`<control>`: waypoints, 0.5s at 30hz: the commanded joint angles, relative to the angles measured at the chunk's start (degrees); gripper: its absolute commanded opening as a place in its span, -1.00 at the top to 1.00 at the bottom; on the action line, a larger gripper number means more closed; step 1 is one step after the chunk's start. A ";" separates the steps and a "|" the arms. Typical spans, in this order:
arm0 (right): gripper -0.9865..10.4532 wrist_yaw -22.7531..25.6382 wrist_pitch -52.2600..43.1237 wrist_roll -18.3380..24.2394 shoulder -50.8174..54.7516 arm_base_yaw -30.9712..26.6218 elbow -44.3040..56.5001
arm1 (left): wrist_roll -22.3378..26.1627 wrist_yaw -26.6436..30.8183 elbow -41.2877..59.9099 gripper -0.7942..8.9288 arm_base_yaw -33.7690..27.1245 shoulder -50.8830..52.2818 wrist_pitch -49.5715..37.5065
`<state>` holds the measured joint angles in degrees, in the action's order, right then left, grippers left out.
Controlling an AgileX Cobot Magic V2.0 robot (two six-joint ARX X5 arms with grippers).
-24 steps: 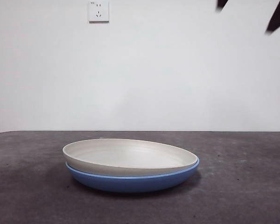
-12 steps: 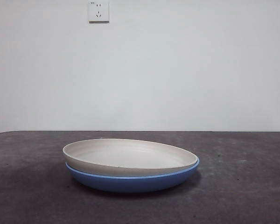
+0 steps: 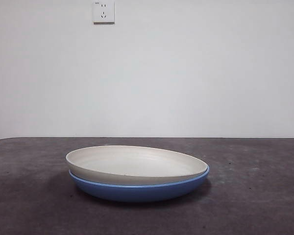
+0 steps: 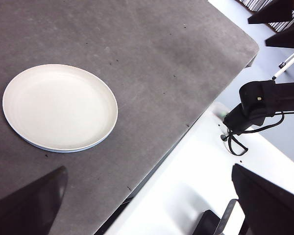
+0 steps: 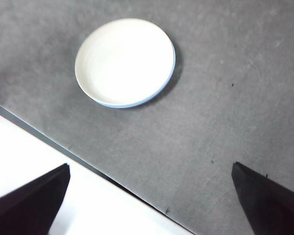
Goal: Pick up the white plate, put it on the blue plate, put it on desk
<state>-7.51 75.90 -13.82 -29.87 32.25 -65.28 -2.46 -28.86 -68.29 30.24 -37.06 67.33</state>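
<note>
Both claws hung high over the desk (image 3: 255, 196), well apart from the plates. Left gripper (image 4: 152, 205) had its jaws spread wide, holding nothing; right gripper (image 5: 152, 205) was likewise splayed and empty. Near the middle of the desk, the white plate (image 3: 134, 164) sat nested in the blue plate (image 3: 137, 190), slightly tilted. A wall socket (image 3: 103, 11) showed above.

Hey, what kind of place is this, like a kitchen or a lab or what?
Most likely a lab or test room, not a kitchen. The white plate sits in the blue plate on a bare desk, against a blank wall with one socket, and a robot arm stands at the desk's edge.
</note>
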 commanded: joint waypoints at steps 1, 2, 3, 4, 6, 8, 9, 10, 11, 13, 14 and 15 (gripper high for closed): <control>-0.19 0.02 -0.85 -0.83 1.86 0.50 -0.39 | -0.13 -0.37 -0.52 -0.45 0.37 -0.28 -0.50; -0.19 0.02 -0.83 -0.98 2.49 0.50 -0.39 | -0.13 -0.37 -0.52 -0.45 0.37 -0.28 -0.52; -0.19 0.04 -0.83 -1.14 2.84 0.50 -0.39 | -0.11 -0.37 -0.52 -0.45 0.37 -0.28 -0.55; -0.19 0.02 -0.83 -1.22 3.21 0.50 -0.39 | -0.11 -0.37 -0.52 -0.45 0.37 -0.28 -0.59; -0.15 0.02 -0.83 -1.20 3.50 0.50 -0.39 | -0.11 -0.37 -0.52 -0.43 0.37 -0.28 -0.70; 0.27 0.02 -0.66 -1.20 3.50 0.50 -0.39 | 0.07 -0.37 -0.52 -0.15 0.37 -0.28 -0.70; 0.54 0.04 -0.66 -1.18 3.48 0.50 -0.39 | 0.07 -0.35 -0.52 0.09 0.37 -0.28 -0.70; 0.81 0.04 -0.72 -1.20 3.48 0.50 -0.39 | 0.09 -0.35 -0.52 0.42 0.37 -0.28 -0.72; 0.80 0.07 -0.87 -1.16 3.48 0.50 -0.39 | 0.07 -0.35 -0.52 0.72 0.37 -0.28 -0.79; 0.80 0.07 -0.87 -1.20 3.48 0.50 -0.39 | 0.04 -0.35 -0.52 0.79 0.37 -0.28 -0.98; 0.80 0.04 -0.87 -1.18 3.48 0.50 -0.39 | 0.00 -0.35 -0.52 0.79 0.37 -0.28 -0.96; 0.80 0.04 -0.87 -1.18 3.48 0.50 -0.39 | -0.15 -0.35 -0.52 0.79 0.37 -0.28 -0.94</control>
<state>-7.51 75.64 -14.44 -26.22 32.25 -65.21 -2.48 -28.86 -68.29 30.24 -37.06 67.07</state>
